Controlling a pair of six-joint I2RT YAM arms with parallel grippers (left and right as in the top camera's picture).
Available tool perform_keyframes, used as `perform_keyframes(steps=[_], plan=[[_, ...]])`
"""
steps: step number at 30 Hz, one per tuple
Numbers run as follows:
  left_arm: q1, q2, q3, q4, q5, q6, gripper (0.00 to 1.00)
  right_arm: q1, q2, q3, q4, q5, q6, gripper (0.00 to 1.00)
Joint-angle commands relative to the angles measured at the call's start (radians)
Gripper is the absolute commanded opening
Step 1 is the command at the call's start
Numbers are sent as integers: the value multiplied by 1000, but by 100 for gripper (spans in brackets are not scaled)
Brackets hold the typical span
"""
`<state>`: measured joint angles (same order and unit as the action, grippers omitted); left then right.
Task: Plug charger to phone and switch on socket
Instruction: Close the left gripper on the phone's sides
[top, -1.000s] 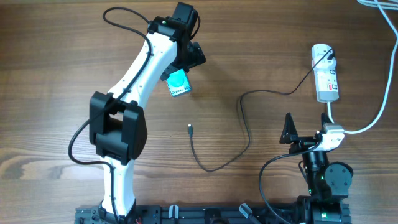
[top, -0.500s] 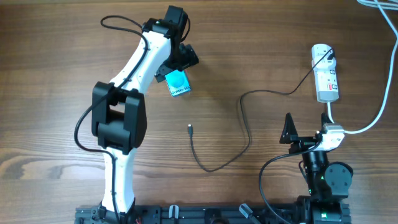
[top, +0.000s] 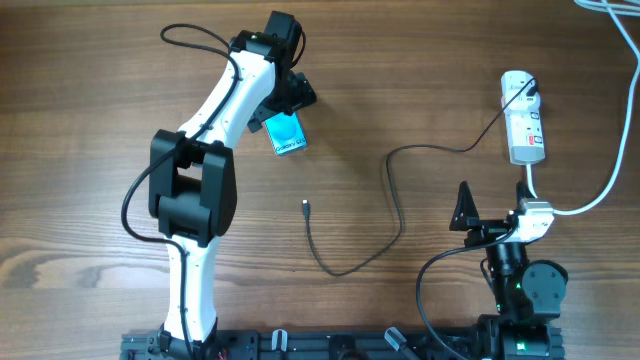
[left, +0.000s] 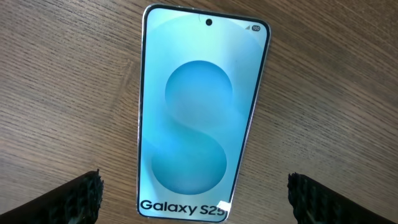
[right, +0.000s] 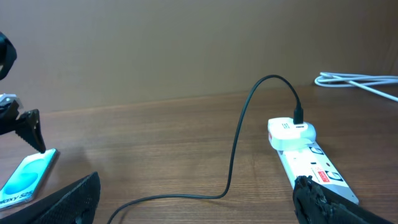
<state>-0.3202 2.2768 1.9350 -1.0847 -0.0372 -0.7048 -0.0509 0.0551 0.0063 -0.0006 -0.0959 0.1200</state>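
Overhead: charger tip (top: 305, 207) loose mid-frame, well apart from phone (top: 287, 135); far end seated in socket (top: 523, 130), upper right. Spread wide: left jaws over phone, right jaws idle. Connecting and switching judged outstanding.

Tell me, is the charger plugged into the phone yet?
Not plugged in. The tip of the charger lies on the table, apart from the phone.

the phone (left: 199, 118) screen carries bold dark lettering, "galaxy s25", along its lower short edge in the left wrist view; the last digit is partly cut off. near the opposite top corner a tiny status mark reads "100" beside signal bars. in the right wrist view the same lettering shows only in part. the socket (right: 311, 163) bears red and dark print too small to read.
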Motion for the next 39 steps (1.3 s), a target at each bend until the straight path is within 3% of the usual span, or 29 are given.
perform_keyframes(steps=[1, 17, 22, 39], plan=[[2, 47, 14, 8, -16, 5, 100, 2, -2, -1, 3, 14, 13, 100], [4, 77, 14, 31, -9, 17, 100, 2, -2, -1, 3, 14, 13, 100], [3, 78, 13, 26, -9, 114, 100, 2, -2, -1, 3, 14, 13, 100], [5, 79, -2, 33, 2, 113, 100, 2, -2, -1, 3, 14, 13, 100]])
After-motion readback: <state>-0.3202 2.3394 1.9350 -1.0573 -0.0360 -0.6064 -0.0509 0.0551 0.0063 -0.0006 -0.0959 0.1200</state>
